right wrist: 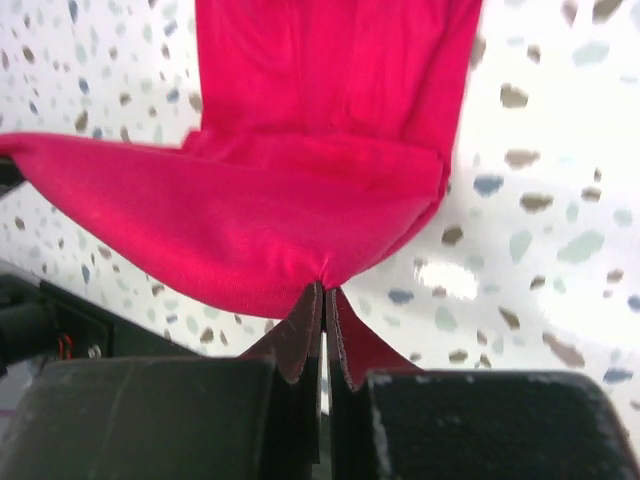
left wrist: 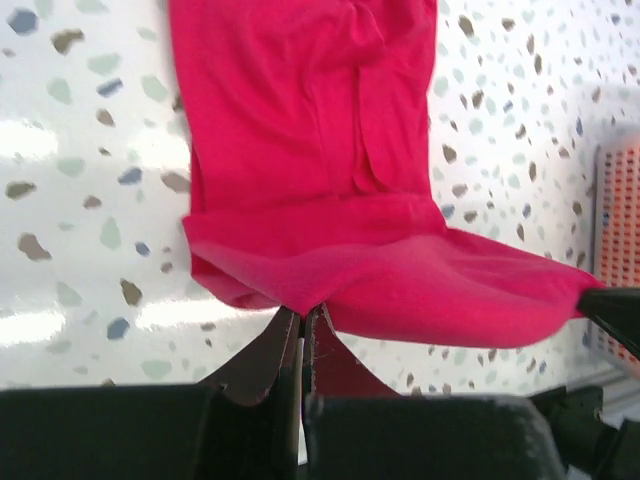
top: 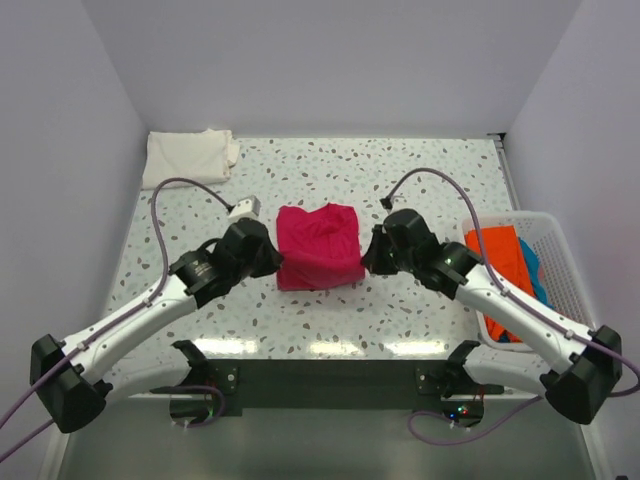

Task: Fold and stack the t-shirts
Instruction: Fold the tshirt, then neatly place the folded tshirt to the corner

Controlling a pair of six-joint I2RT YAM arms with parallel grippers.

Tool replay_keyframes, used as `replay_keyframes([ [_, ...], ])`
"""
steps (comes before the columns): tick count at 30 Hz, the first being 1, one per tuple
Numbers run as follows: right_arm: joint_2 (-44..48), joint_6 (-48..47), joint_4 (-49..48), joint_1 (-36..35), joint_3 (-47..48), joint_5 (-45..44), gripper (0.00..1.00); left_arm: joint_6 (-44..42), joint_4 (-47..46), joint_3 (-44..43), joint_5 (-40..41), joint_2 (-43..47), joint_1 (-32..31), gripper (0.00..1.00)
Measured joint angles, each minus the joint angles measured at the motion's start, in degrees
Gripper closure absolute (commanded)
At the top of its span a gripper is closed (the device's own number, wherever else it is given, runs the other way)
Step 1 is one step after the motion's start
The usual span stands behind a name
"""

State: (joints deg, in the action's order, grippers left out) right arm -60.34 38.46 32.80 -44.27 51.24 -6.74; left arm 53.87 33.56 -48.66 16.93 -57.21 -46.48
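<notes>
The magenta-red t-shirt (top: 320, 245) lies in the middle of the table, partly folded, its near edge lifted. My left gripper (top: 277, 262) is shut on its near left corner; the left wrist view shows the cloth (left wrist: 330, 200) pinched at my closed fingertips (left wrist: 303, 312). My right gripper (top: 368, 256) is shut on its near right corner; the right wrist view shows the cloth (right wrist: 300, 200) pinched at my closed fingertips (right wrist: 323, 290). A folded cream-white t-shirt (top: 188, 156) lies at the far left corner. Orange (top: 503, 262) and blue (top: 535, 272) t-shirts lie in the basket.
The white mesh basket (top: 570, 268) stands at the right edge of the speckled table (top: 420, 180). White walls close in the left, back and right sides. The basket also shows at the right edge of the left wrist view (left wrist: 618, 240).
</notes>
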Motion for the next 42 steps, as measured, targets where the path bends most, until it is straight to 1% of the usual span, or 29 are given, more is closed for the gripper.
replay_keyframes([
  [3, -5.4, -1.7, -1.4, 3.3, 6.0, 1.4, 1.00, -3.7, -1.8, -2.6, -3.0, -4.3, 4.9, 1.00],
  [7, -14.8, -3.4, -3.7, 10.1, 11.5, 4.0, 1.00, -7.6, -6.8, -6.9, -8.2, -11.5, 10.5, 1.00],
  [9, -20.3, -4.1, -4.7, 12.8, 15.2, 5.6, 1.00, -8.9, -9.5, -8.9, -10.4, -15.8, 14.0, 1.00],
  [14, -36.8, -5.0, -7.6, 18.8, 27.2, 10.5, 1.00, -10.5, -15.3, -15.2, -12.4, -28.1, 20.9, 1.00],
  [16, -42.8, -5.1, -9.4, 20.8, 31.7, 12.2, 0.96, -10.8, -17.6, -18.3, -12.9, -33.8, 23.2, 1.00],
  [17, -46.1, -5.2, -9.4, 21.7, 34.4, 12.9, 0.81, -11.0, -18.8, -20.1, -13.3, -36.7, 24.2, 0.98],
  [18, -49.4, -5.1, -10.0, 22.5, 37.3, 13.7, 0.73, -11.3, -20.1, -21.9, -13.7, -39.9, 25.2, 0.89],
  [19, -52.6, -5.4, -10.1, 23.2, 40.5, 14.2, 0.63, -11.7, -21.1, -23.3, -14.2, -42.4, 26.0, 0.76],
  [20, -55.4, -5.5, -10.1, 23.7, 43.1, 14.5, 0.54, -12.1, -22.5, -24.8, -14.7, -45.3, 26.9, 0.52],
  [21, -58.6, -5.8, -10.1, 24.3, 46.4, 15.2, 0.38, -12.8, -23.8, -26.0, -15.2, -48.0, 27.7, 0.47],
  [23, -63.8, -6.6, -9.6, 25.4, 51.8, 15.9, 0.29, -13.2, -26.0, -27.6, -17.3, -52.3, 29.5, 0.34],
  [24, -65.3, -7.0, -9.4, 25.8, 53.4, 16.2, 0.24, -13.5, -26.1, -28.6, -18.4, -54.1, 30.5, 0.31],
  [26, -66.1, -8.1, -7.8, 26.4, 53.9, 15.6, 0.24, -14.2, -26.2, -29.6, -19.3, -55.4, 31.9, 0.25],
  [29, -63.5, -9.6, -6.3, 26.8, 51.9, 13.7, 0.25, -15.1, -25.5, -30.0, -19.4, -54.4, 33.3, 0.25],
  [32, -56.7, -10.3, -6.2, 26.3, 44.8, 11.9, 0.26, -15.5, -24.8, -29.0, -19.5, -51.3, 33.6, 0.24],
  [35, -49.2, -11.3, -6.6, 24.1, 37.4, 10.1, 0.27, -15.6, -25.8, -23.5, -20.7, -46.1, 33.4, 0.20],
  [37, -46.6, -12.1, -6.9, 21.9, 34.8, 9.2, 0.31, -16.1, -25.6, -20.1, -21.9, -44.0, 33.3, 0.19],
  [38, -46.2, -12.5, -7.1, 20.8, 34.3, 9.2, 0.36, -16.2, -25.5, -19.1, -22.5, -43.8, 33.3, 0.18],
  [42, -48.1, -13.8, -7.7, 18.5, 33.6, 9.4, 0.44, -18.0, -24.0, -16.6, -25.2, -44.6, 33.3, 0.18],
])
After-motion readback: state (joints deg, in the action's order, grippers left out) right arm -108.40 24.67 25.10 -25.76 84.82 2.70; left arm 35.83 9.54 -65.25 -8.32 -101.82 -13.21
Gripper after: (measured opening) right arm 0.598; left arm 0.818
